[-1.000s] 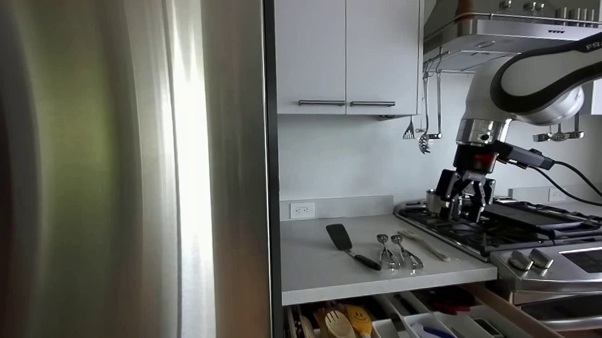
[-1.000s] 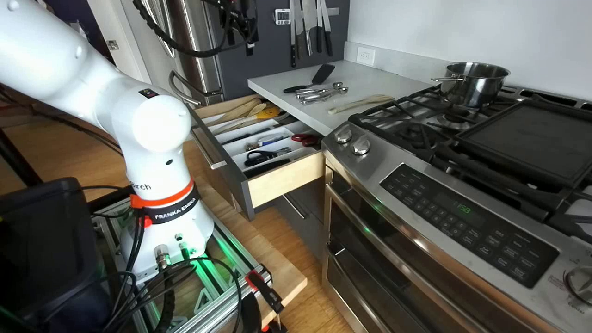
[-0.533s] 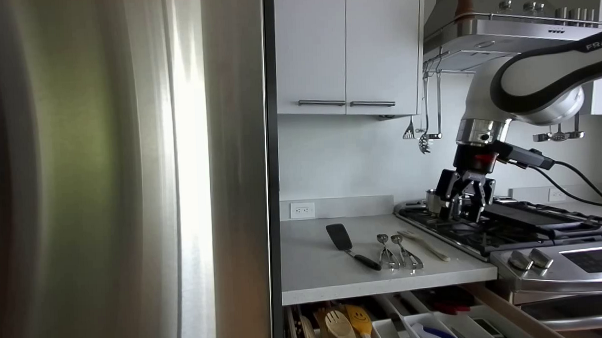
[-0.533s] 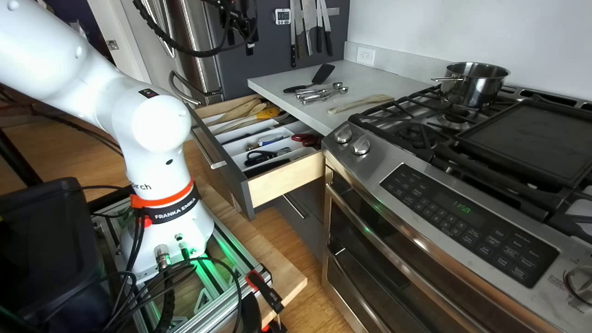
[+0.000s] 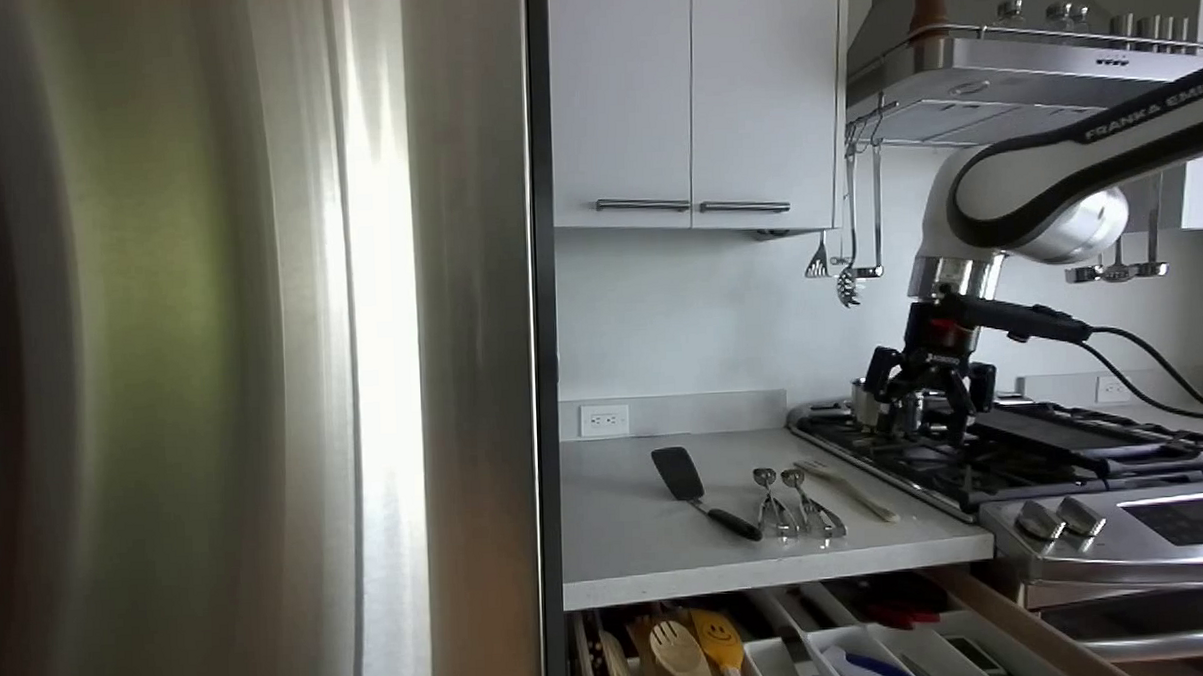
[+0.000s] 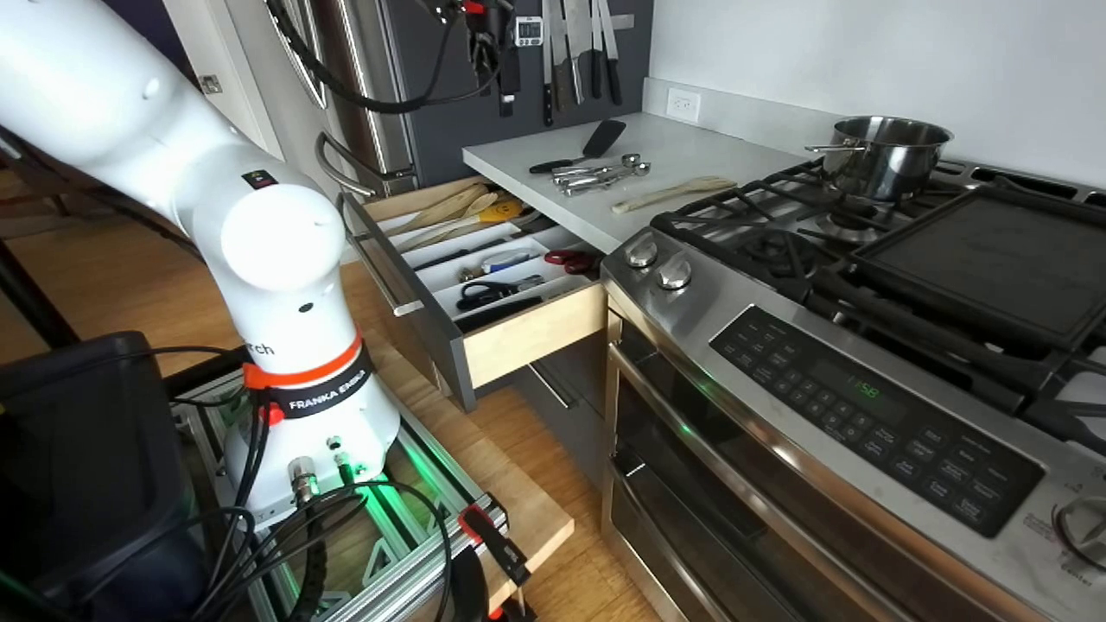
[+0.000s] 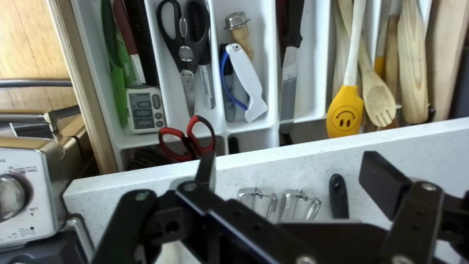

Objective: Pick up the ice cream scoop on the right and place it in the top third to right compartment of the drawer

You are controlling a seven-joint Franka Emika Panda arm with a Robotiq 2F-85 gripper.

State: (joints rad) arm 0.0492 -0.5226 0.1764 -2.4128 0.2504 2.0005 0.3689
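Two shiny silver scoops lie side by side on the white counter. The ice cream scoop on the right (image 5: 793,479) is nearer the stove; in the wrist view its handles (image 7: 247,197) are the left pair, heads hidden by the gripper. The drawer (image 6: 536,333) is pulled out below the counter's edge, with white compartments holding scissors, a knife and wooden spoons. My gripper (image 5: 930,435) hangs in the air, up and right of the scoops in an exterior view. In the wrist view the gripper (image 7: 287,165) is open and empty, jaws wide apart, with the scoop handles between them farther below.
A black spatula (image 5: 676,472) lies beside the scoops, and a wooden utensil (image 6: 674,194) lies on their stove side. The counter edge (image 7: 278,154) covers the drawer's back part. A stove with a steel pot (image 6: 890,160) stands alongside. A tall steel fridge (image 5: 262,350) stands at the left.
My arm was still, then moved: the gripper has turned and shifted, going lower and to the right in an exterior view. The scoops and the drawer have not moved.
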